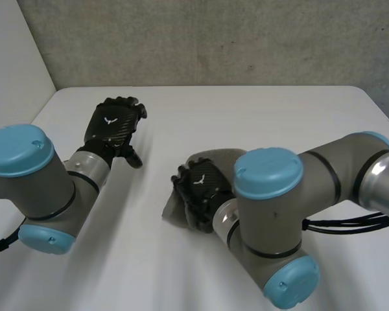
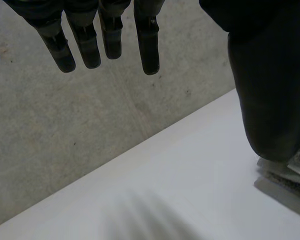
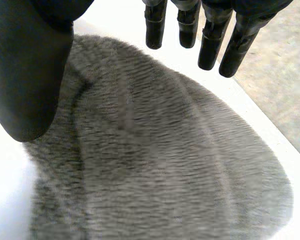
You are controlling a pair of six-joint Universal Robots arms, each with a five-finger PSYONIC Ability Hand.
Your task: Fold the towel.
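Head view: right hand [image 1: 200, 189] over towel [image 1: 212, 157], fingers straight.

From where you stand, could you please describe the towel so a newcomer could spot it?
On the white table, look near the middle, under the robot's open right hand. The towel lies there, a rounded grey heap. Its fuzzy, ribbed pile sets it apart from the smooth table and the black hand above it.

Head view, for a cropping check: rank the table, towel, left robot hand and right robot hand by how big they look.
1. The table, clearly largest.
2. The left robot hand and right robot hand, about alike.
3. The towel, smallest as seen; the right robot hand and arm cover much of it.
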